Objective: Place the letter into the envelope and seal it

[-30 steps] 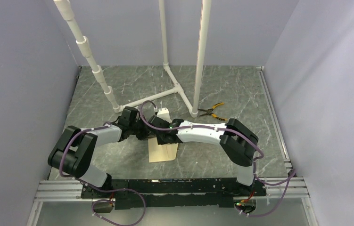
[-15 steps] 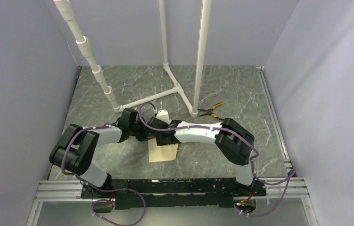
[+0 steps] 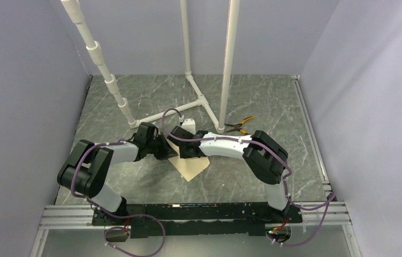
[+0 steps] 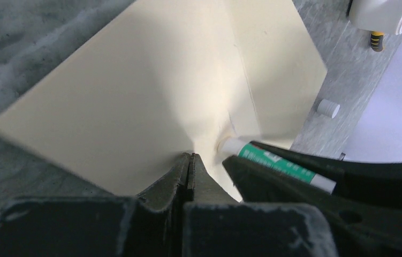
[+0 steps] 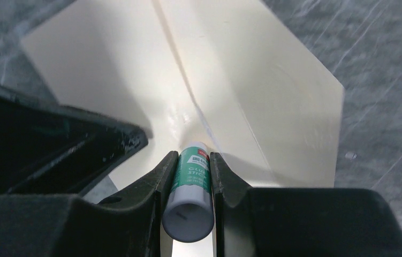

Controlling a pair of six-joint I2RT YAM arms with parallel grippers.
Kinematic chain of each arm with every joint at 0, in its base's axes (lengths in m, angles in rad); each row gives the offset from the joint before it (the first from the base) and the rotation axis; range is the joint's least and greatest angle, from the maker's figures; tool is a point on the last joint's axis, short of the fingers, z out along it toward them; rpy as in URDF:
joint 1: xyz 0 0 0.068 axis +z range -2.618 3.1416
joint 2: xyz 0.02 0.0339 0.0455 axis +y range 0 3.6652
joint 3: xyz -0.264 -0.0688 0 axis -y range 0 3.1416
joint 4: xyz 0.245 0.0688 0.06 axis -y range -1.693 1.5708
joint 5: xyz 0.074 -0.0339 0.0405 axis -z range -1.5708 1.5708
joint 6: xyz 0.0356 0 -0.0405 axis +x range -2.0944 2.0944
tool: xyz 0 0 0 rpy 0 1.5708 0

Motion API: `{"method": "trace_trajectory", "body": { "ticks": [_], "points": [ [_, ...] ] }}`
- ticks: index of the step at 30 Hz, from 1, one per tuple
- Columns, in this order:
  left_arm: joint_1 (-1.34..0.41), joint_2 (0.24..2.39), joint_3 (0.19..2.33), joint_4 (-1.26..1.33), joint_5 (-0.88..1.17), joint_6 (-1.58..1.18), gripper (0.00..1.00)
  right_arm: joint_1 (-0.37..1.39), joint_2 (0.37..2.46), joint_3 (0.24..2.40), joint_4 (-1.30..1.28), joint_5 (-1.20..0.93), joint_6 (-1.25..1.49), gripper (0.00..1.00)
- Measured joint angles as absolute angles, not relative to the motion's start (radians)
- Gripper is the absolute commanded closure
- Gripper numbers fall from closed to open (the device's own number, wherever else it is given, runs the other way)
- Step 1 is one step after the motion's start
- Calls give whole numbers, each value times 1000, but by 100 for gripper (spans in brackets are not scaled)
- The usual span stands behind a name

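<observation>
The tan envelope (image 3: 190, 167) lies cornerwise on the marble table, filling the left wrist view (image 4: 150, 91) and the right wrist view (image 5: 252, 91); a fold line runs across it. My left gripper (image 3: 164, 152) is shut, its tips (image 4: 189, 156) resting on the paper with nothing seen between them. My right gripper (image 3: 186, 152) is shut on a green-and-white glue stick (image 5: 190, 187), whose tip touches the envelope right beside the left tips (image 4: 273, 163). The letter is hidden from every view.
A white pipe frame (image 3: 198, 101) stands behind the arms, and orange-handled pliers (image 3: 240, 126) lie to its right. A small white cap (image 4: 328, 108) sits on the table past the envelope's edge. Grey walls close in both sides.
The envelope has turned from lying square to lying cornerwise. My right gripper has shifted slightly away from the bases, both grippers staying together on it.
</observation>
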State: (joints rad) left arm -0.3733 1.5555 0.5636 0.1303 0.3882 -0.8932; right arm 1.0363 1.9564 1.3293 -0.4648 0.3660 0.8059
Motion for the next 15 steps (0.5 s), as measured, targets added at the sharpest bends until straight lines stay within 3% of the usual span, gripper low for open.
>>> {"method": "trace_trajectory", "body": {
  "ticks": [15],
  "points": [
    [-334, 1595, 590, 127, 453, -860, 98, 1002, 2041, 1437, -432, 363, 716, 100]
  ]
}}
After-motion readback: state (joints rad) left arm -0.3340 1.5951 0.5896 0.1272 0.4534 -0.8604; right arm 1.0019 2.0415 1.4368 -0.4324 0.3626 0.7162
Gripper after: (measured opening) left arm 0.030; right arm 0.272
